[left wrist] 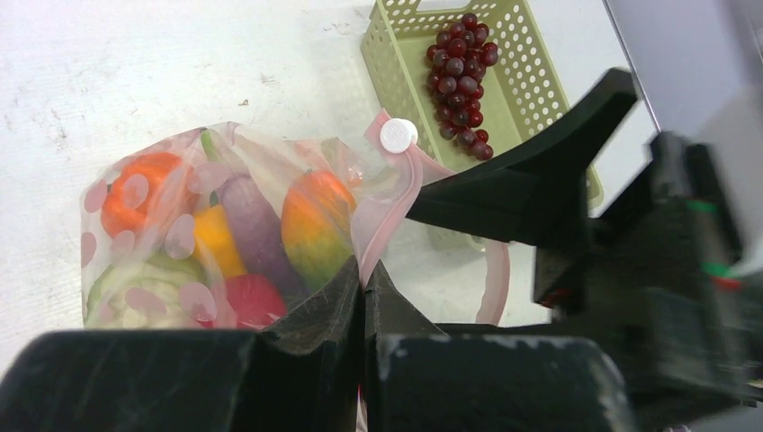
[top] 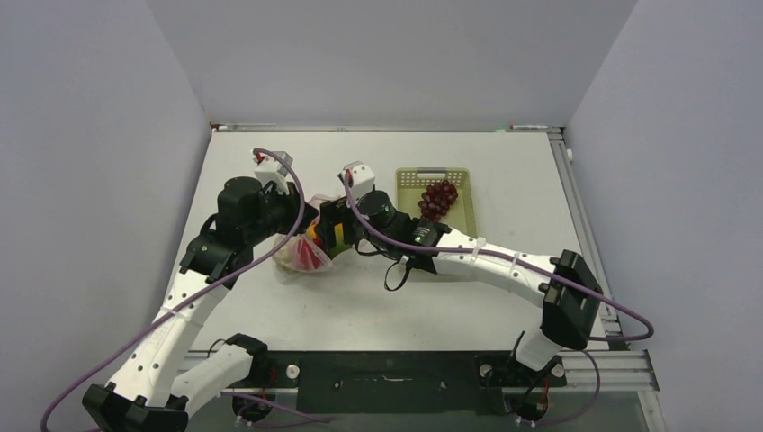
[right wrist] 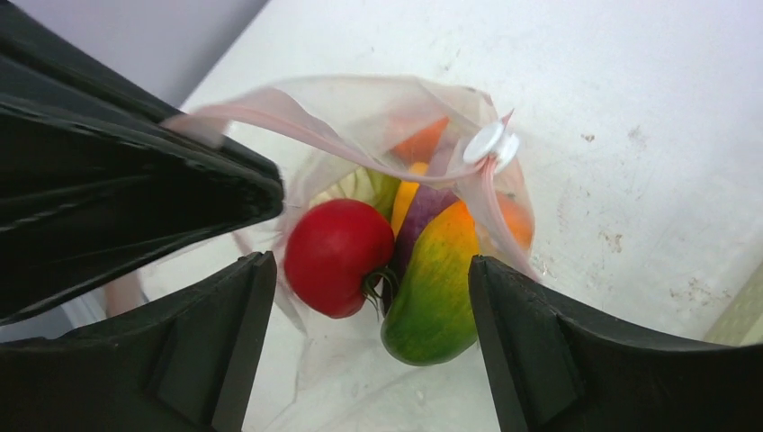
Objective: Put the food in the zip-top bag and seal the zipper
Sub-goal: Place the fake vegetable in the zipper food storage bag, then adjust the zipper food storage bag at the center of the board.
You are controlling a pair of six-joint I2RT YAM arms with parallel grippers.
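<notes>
Clenched fingers of the left claw (left wrist: 364, 274) are pinching the bag (left wrist: 171, 189) at its rim, right on the zipper (left wrist: 501, 274), and so are holding the mouth up. Just past them the right claw (right wrist: 369, 265) is hanging released over that mouth, jaws spread wide, gripping nothing. A red piece (right wrist: 333, 252) and a green-orange one (right wrist: 432, 288) are lying below it inside the bag, with orange, yellow and purple food packed behind. The bag is sitting on the tabletop (top: 405, 306) left of its middle, between the two claws.

Farther out, the grapes (top: 439, 198) are waiting in the basket (top: 432, 173), not yet bagged. Seen from above, they are lying toward 2 o'clock from the right claw, their cluster running roughly 1 to 7 o'clock. The right arm is the nearer one and is free, so the fetch is looking like its job, while the left is busy with the rim.
</notes>
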